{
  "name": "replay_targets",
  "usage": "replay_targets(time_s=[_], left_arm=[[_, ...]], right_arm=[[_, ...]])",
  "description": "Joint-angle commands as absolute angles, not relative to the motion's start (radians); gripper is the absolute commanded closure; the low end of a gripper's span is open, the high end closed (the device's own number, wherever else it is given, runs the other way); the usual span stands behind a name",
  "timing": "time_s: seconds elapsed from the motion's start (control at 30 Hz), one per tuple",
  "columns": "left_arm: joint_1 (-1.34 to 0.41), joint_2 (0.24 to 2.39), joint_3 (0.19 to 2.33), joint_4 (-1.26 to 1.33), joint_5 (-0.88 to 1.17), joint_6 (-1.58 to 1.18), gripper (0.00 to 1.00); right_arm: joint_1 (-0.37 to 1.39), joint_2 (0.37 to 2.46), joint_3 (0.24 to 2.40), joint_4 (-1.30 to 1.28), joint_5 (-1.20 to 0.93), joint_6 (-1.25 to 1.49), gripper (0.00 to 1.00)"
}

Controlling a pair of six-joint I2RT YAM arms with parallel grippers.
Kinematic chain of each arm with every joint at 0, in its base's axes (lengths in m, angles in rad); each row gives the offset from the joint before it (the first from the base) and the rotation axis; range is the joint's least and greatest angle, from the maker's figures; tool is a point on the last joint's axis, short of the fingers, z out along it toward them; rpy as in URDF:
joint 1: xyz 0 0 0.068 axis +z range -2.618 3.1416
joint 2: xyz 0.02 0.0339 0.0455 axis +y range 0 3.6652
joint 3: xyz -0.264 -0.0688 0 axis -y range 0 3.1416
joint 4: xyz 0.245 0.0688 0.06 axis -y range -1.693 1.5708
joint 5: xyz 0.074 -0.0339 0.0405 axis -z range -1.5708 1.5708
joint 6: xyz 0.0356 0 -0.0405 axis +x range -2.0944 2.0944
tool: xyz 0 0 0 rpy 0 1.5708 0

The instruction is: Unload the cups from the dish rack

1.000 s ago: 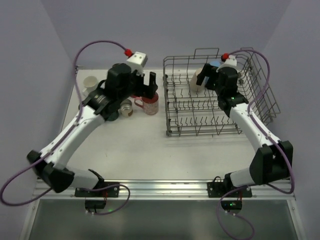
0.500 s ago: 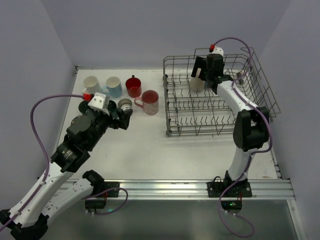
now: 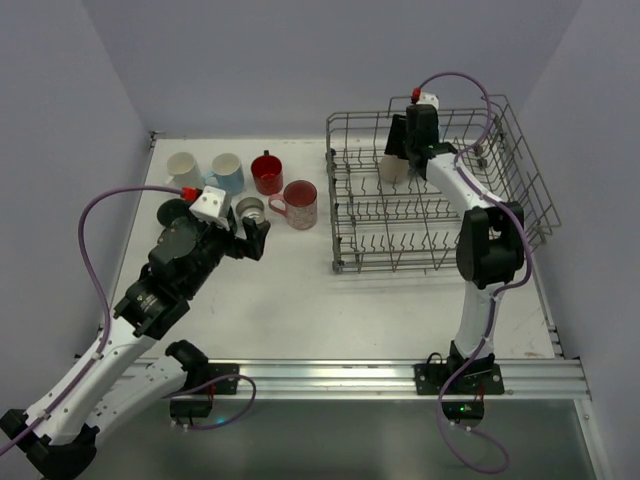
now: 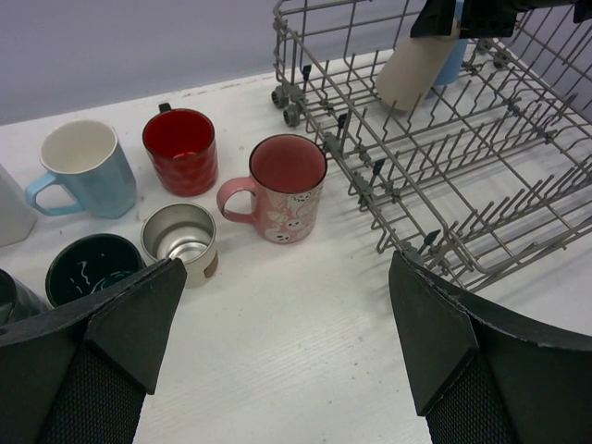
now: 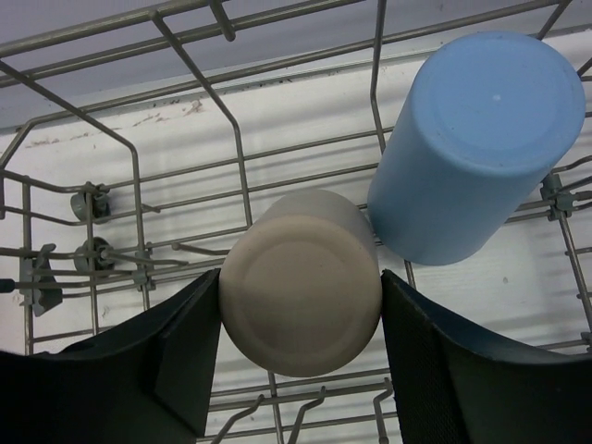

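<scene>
Because cups dry upside down, the beige cup [image 5: 301, 291] shows its flat bottom at the back of the dish rack [image 3: 420, 235], right against the blue tumbler [image 5: 467, 148]. The right gripper [image 5: 301, 314] looks to hug the beige cup with a finger on each side, ready to lift it out. The left gripper [image 4: 287, 264] is spread wide and holds nothing, high over the table [image 4: 277, 370] near the pink cup [image 4: 287, 190] and red cup [image 4: 180, 148], where unloaded cups stand.
</scene>
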State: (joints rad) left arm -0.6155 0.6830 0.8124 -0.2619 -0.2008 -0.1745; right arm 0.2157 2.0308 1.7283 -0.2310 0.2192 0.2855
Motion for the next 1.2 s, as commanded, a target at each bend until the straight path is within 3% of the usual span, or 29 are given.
replay_targets(time_s=[0.0, 0.17, 0.5, 0.87, 1.17], left_arm=[[-0.612, 0.681, 0.81, -0.204, -0.187, -0.163, 0.0], [-0.606, 0.704, 0.818, -0.198, -0.161, -0.169, 0.0], [-0.601, 0.775, 0.914, -0.187, -0.014, -0.256, 0.0], [-0.601, 0.917, 0.98, 0.044, 0.267, -0.578, 0.0], [-0.591, 1.037, 0.996, 0.142, 0.348, -0.837, 0.0]], right_arm=[[0.218, 2.019, 1.772, -0.21, 0.256, 0.252, 0.41], [0.219, 1.921, 1.735, -0.144, 0.262, 0.23, 0.56], [0.219, 1.562, 1.542, -0.02, 0.135, 0.325, 0.58], [0.218, 1.102, 0.938, 0.391, -0.452, 0.802, 0.58], [0.218, 0.971, 0.71, 0.705, -0.643, 1.081, 0.58]])
